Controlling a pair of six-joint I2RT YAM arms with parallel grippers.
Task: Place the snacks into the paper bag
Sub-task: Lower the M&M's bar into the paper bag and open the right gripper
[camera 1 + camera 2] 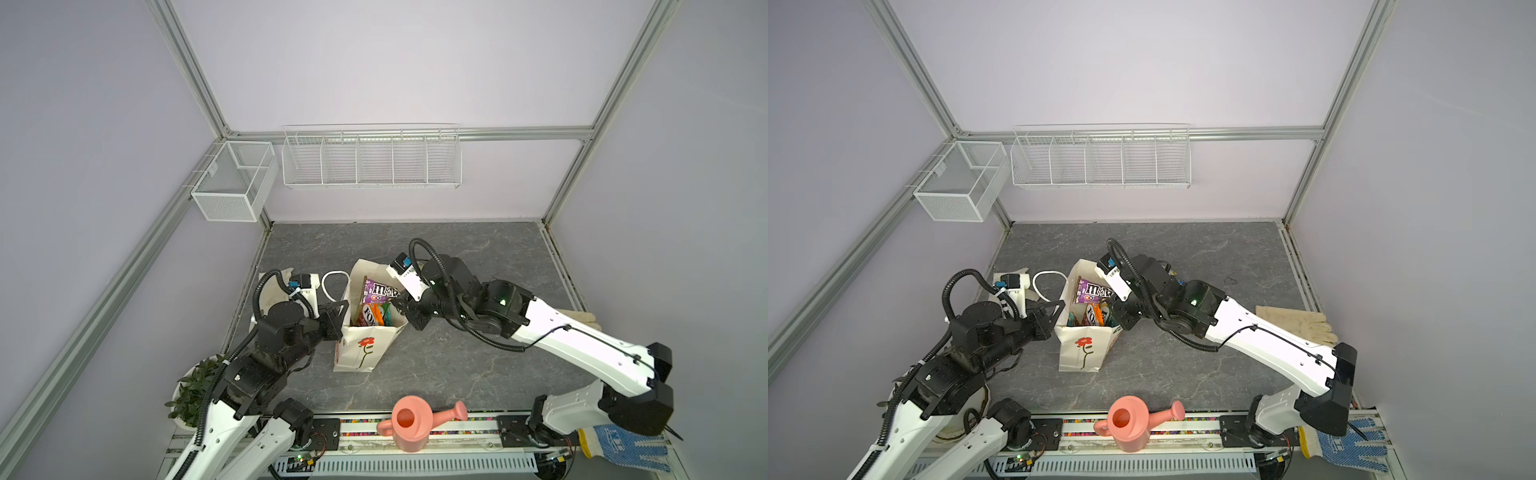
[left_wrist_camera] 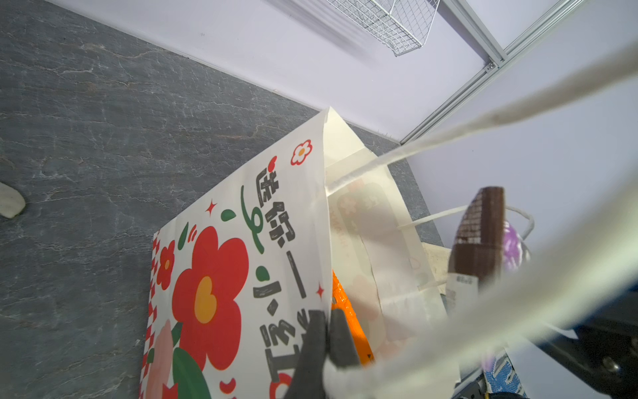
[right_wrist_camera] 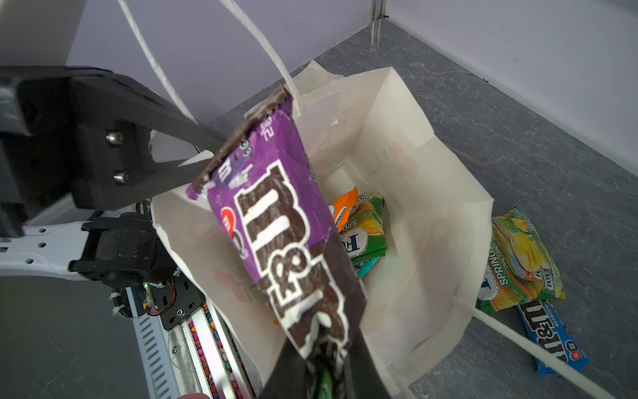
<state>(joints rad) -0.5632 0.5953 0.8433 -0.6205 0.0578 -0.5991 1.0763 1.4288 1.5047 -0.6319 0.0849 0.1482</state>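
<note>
The paper bag stands upright near the middle of the bench, a little toward its left edge, with its mouth open. The left jaws are clamped shut on the bag's left rim, holding it spread. The right jaws grip one end of the purple candy pack, which hangs slanted over the mouth, not yet inside. An orange packet and a green packet lie at the bottom of the bag. A yellow-green packet and a blue pack lie on the bench just beside it. The purple pack's free end is close to a cord handle and the rim, so if released at this slant it may snag or slide out. A tug from the left jaws could tear the thin paper or tip the bag.
</note>
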